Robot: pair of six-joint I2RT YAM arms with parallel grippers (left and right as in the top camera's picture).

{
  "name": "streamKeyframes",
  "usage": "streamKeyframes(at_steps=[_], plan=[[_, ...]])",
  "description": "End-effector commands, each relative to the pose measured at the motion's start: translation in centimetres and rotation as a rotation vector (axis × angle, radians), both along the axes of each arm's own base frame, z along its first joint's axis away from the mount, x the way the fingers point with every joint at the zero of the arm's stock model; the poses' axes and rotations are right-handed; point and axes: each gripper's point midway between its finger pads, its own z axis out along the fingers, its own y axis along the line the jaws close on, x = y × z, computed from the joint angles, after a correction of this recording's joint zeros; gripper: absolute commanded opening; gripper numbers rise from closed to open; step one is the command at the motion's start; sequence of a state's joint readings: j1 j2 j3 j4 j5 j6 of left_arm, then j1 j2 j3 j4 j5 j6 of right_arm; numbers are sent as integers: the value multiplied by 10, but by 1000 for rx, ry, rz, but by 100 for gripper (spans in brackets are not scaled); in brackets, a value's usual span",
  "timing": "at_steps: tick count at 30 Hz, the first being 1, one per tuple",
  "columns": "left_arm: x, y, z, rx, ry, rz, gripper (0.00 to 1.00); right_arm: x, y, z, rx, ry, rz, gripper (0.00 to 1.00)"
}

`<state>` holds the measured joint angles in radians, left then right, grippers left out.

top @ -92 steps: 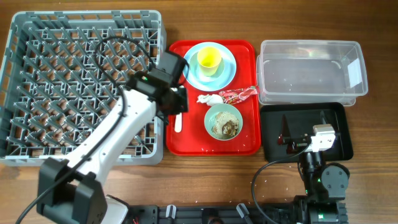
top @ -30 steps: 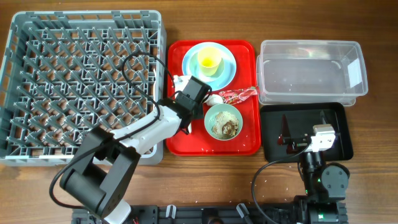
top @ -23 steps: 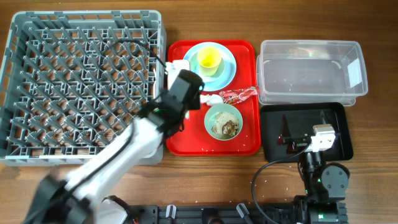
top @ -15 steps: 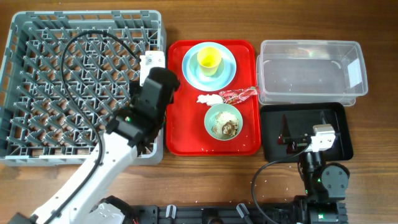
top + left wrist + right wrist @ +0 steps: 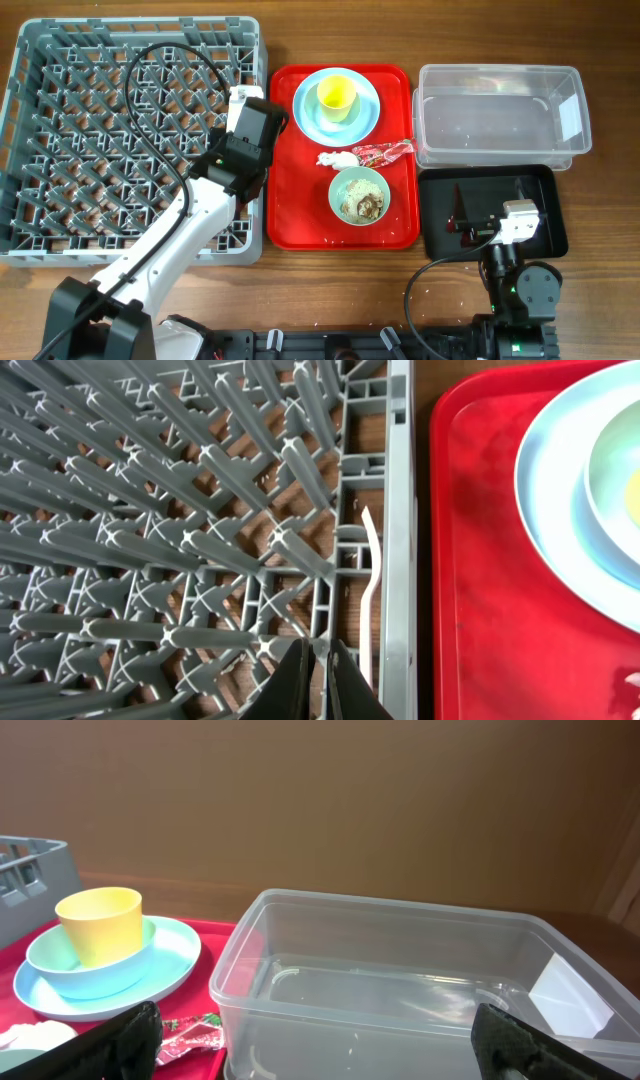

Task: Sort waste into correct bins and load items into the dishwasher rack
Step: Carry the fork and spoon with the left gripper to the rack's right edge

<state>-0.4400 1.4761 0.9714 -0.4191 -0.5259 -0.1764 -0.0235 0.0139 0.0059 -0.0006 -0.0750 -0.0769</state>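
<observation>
My left gripper (image 5: 318,658) hovers shut, with nothing in it, over the right edge of the grey dishwasher rack (image 5: 60,60). A white plastic utensil (image 5: 372,575), spoon or fork I cannot tell, lies in the rack against its right wall, just right of my fingertips. On the red tray (image 5: 300,225) stands a yellow cup (image 5: 337,95) in a light blue bowl on a light blue plate (image 5: 368,115). A white napkin (image 5: 335,158), a red wrapper (image 5: 385,151) and a mint-green bowl (image 5: 360,195) of food scraps lie below. My right gripper (image 5: 320,1042) is wide open facing the clear tub (image 5: 400,990).
The clear tub (image 5: 500,105) sits at the right, with the black tray (image 5: 535,245) just in front of it, under my right arm. A black mounting rail runs along the table's front edge. The left arm's cable loops over the rack.
My left arm has swung from the red tray to the rack's right edge. The white utensil that lay on the tray now lies in the rack, let go.
</observation>
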Motion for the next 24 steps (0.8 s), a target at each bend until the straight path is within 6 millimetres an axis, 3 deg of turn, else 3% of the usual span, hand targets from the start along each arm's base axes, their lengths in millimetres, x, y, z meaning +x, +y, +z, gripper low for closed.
streamKeyframes(at_steps=[1,2,3,4,7,11,14,17,24], plan=[[-6,2,17,-55,-38,23,16,0,-1,1,0,-7,-5,100],[-14,-3,40,-143,-82,12,40,0,-1,1,0,-7,-5,100],[-18,-7,49,-182,-91,-16,57,0,-1,1,0,-7,-5,100],[-29,-16,63,-246,-97,-75,61,0,-1,1,0,-7,-5,100],[-63,-23,72,-322,-35,-150,59,0,-1,1,1,-7,-5,100],[-88,-32,28,-365,186,-145,45,0,-1,1,1,-7,-5,100],[-79,-36,-1,-337,257,-129,38,0,-1,1,0,-7,-5,100],[-62,-44,-15,-338,252,-130,37,0,-1,1,0,-7,-5,100],[-58,-31,-19,-273,238,-84,34,0,-1,1,0,-7,-5,100]])
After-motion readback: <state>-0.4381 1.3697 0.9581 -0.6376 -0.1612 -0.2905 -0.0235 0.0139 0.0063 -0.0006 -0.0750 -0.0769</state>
